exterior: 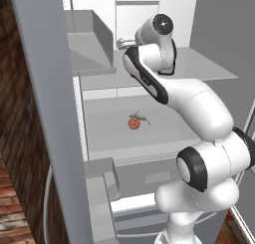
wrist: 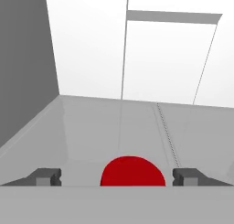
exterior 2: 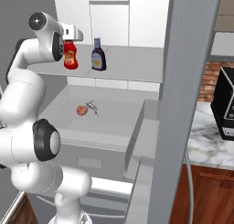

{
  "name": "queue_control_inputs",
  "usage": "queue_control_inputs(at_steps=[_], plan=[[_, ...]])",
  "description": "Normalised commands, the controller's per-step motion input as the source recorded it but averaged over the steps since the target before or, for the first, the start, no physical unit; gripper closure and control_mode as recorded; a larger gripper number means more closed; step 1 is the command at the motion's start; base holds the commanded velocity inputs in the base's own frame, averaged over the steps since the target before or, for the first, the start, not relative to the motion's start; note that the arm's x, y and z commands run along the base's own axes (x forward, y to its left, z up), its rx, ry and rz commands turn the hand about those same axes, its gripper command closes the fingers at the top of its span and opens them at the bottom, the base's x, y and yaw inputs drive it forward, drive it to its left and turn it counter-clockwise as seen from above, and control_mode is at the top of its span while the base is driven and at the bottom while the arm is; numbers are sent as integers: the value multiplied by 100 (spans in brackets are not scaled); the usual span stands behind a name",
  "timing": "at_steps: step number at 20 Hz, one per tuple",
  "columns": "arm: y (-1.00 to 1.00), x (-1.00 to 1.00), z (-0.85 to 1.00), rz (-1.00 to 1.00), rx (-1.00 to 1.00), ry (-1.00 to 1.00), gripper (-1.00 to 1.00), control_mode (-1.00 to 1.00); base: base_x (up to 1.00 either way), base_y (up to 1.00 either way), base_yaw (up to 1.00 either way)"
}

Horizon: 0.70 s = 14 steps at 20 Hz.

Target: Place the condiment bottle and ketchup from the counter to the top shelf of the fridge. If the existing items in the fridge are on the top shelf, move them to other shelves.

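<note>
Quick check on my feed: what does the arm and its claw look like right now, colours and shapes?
A glossy white arm of rounded, bulbous segments with black bands at the joints and round dark end caps. The claw has two small dark grey blocky fingertips. No cables show, but there are small light markings on the dark parts.

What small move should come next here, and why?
Probably draw the pincer straight back out of the fridge: its fingers stand wide of the ketchup, which stands upright on the top shelf beside the condiment bottle.
</note>
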Motion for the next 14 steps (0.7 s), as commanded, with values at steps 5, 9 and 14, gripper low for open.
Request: queue_control_inputs(at_steps=[5,9,14], plan=[[0,-5,0,0,0,-1,-100,-100,0,0,0],[-1,-72,0,1,0,-18,-100,-100,0,0,0],[-4,-99,0,1,0,-23,-100,-100,0,0,0]])
